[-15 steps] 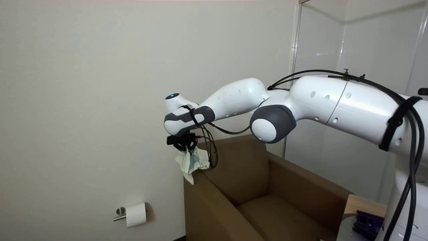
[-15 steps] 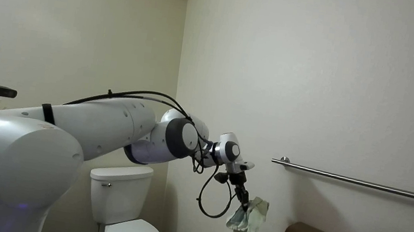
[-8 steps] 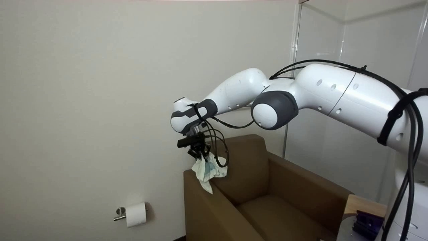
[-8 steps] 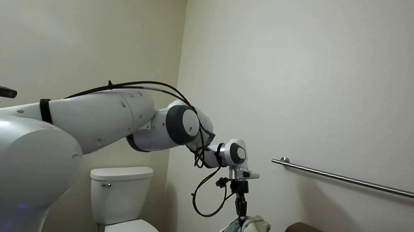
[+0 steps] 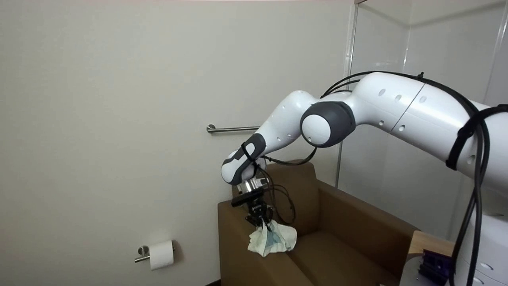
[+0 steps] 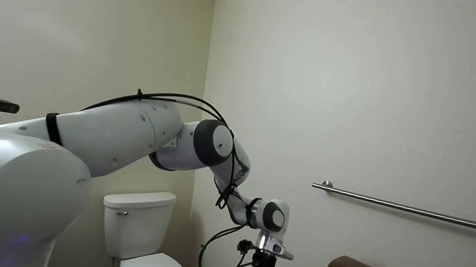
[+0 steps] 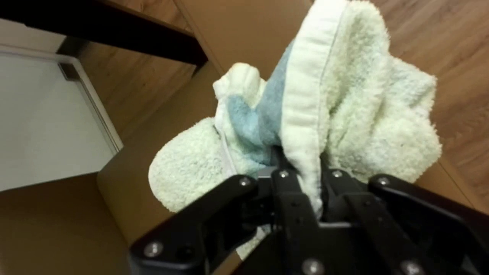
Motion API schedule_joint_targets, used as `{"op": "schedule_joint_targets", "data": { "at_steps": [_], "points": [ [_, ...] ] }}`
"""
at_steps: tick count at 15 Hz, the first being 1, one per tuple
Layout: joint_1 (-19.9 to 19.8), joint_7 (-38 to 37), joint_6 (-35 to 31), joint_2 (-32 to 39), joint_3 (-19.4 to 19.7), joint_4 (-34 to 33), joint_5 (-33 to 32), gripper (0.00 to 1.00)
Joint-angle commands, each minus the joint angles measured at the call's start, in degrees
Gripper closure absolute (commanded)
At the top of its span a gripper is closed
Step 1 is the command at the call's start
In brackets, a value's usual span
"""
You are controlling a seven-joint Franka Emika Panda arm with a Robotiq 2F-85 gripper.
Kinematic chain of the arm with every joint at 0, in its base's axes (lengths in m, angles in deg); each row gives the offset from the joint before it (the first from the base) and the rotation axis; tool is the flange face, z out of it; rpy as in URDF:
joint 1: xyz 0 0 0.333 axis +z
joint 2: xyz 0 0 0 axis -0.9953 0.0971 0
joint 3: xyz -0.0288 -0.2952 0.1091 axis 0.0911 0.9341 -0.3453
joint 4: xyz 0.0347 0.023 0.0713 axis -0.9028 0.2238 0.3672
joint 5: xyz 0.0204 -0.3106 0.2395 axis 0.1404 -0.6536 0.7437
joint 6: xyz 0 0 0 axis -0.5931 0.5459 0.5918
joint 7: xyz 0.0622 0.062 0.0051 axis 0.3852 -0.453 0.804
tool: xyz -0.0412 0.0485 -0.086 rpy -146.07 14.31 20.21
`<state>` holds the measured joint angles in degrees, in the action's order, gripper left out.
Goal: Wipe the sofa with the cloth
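Workpiece: a terry washcloth (image 5: 274,238), cream with a blue-grey area and a stitched, flat hem (image 7: 303,103). In an exterior view it lies below and slightly right of the centre of the frame, over the left-hand armrest (image 5: 278,274) of the brown armchair (image 5: 337,254). Whether it bears on the upholstery or hangs just above it cannot be determined.

Grip: in the wrist view, the gripper (image 7: 301,156) has its fingers (image 7: 288,189) clamped on a gathered fold at lower centre, with the hemmed edge passing between them. Loose lobes spread to the left and to the upper right of the frame.

Expected handling: light, soft and limp; not fragile. The pile should resist slipping, but the cloth will probably transmit little push away from the fingers.

Recommended hold: a central fold that includes the hem, which is likely the firmest part. This leaves slack on both sides to serve as the wiping pad; the present hold appears suitable.

Caution: the lobes may fold under when a stroke reverses. Apply light downward pressure so that the hard fingers do not press through onto the upholstery.
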<state>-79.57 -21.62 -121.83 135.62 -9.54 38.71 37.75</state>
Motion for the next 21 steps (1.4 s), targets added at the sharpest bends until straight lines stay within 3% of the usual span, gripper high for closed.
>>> {"op": "schedule_joint_targets", "data": {
  "at_steps": [1, 5, 8, 17, 19, 20, 21],
  "points": [
    [-4.9, 5.0, -0.5, -0.5, -5.1, 4.0, 1.4, 0.92],
    [-7.8, 8.2, 1.6, 4.5, -7.4, -3.2, 1.3, 0.92],
    [-7.8, 9.7, 1.9, 7.5, -7.8, -9.5, 0.4, 0.92],
    [-1.6, 2.0, -3.1, 19.8, -0.3, -34.5, -10.5, 0.92],
    [-1.5, -0.5, -4.7, 21.3, 1.0, -38.0, -13.5, 0.92],
    [-1.0, -2.0, -8.2, 18.0, 1.1, -33.2, -15.4, 0.92],
    [-1.0, -3.3, -9.5, 18.7, 1.7, -34.9, -16.7, 0.92]
  ]
}}
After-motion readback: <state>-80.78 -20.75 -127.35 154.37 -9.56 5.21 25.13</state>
